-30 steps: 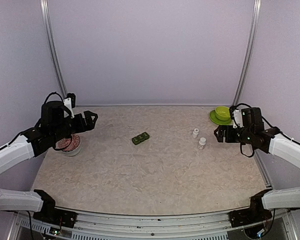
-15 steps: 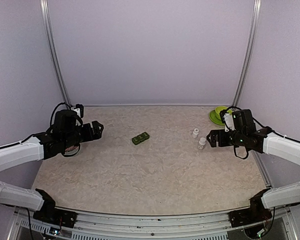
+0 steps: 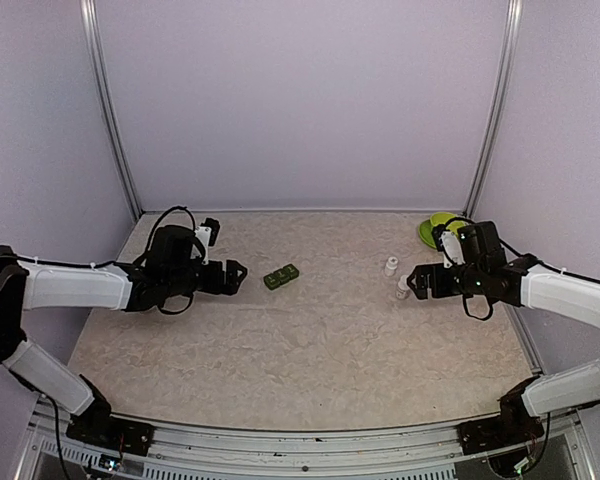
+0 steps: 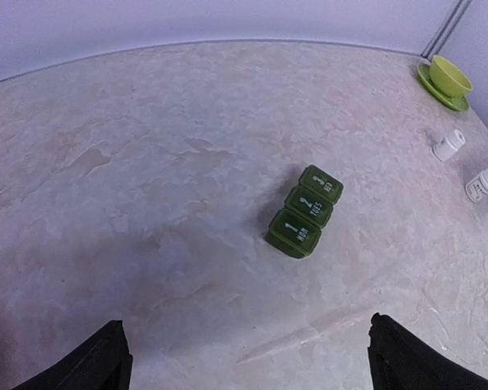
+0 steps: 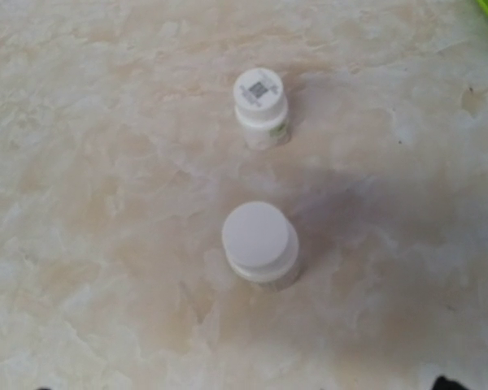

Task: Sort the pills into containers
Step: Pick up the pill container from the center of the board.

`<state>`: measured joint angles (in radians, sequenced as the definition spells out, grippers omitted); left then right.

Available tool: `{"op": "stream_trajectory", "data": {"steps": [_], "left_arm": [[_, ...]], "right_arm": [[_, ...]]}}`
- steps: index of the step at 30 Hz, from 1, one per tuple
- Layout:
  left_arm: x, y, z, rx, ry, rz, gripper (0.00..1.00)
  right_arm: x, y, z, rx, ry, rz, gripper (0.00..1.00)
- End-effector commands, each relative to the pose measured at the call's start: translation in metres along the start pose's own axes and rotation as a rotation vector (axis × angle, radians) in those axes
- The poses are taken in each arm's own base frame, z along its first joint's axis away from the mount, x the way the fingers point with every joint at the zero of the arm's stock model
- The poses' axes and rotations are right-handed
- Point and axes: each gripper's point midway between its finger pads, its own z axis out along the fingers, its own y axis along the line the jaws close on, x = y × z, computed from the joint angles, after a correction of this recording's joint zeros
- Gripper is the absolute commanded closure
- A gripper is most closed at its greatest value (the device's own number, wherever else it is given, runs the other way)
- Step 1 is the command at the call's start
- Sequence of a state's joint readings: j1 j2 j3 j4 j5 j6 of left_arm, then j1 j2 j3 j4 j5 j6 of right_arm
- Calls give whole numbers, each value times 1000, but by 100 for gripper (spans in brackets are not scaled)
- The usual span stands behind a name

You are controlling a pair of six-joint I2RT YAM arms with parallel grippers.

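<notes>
your left tool (image 3: pixel 238 275) and right tool (image 3: pixel 412 282) are spread wide, empty. the dark green plastic strip of three lidded compartments (image 4: pixel 305 211) sits centre frame on the desk (image 3: pixel 310 350). right tool is closing on the white round-capped plastic pill bottle (image 5: pixel 260 240); come in crooked and you'll likely knock it into the second white bottle (image 5: pixel 261 106).

Lime-green bowl (image 4: pixel 450 78) seated on matching saucer (image 4: pixel 439 99), far ahead-right of left jaws, at back edge of beige marbled tabletop (image 3: pixel 310 340).
</notes>
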<state>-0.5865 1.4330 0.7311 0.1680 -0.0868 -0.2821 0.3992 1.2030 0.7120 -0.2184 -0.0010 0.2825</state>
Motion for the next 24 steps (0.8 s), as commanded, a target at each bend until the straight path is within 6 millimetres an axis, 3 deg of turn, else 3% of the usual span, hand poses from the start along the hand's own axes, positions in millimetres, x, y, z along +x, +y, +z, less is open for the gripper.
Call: {"op": "stream_trajectory", "data": {"steps": [1, 11, 14, 20, 24], "left_arm": [[-17, -37, 22, 146, -53, 193, 1], [5, -70, 82, 311, 35, 390, 1], [18, -72, 101, 317, 85, 428, 1], [21, -72, 124, 299, 111, 496, 2], [31, -68, 137, 286, 158, 542, 7]], "right_arm": [[4, 7, 1, -25, 6, -6, 0], [13, 7, 2, -31, 27, -11, 0], [15, 7, 0, -32, 25, -9, 0], [17, 7, -1, -34, 28, -8, 0], [16, 9, -2, -44, 25, -6, 0]]}}
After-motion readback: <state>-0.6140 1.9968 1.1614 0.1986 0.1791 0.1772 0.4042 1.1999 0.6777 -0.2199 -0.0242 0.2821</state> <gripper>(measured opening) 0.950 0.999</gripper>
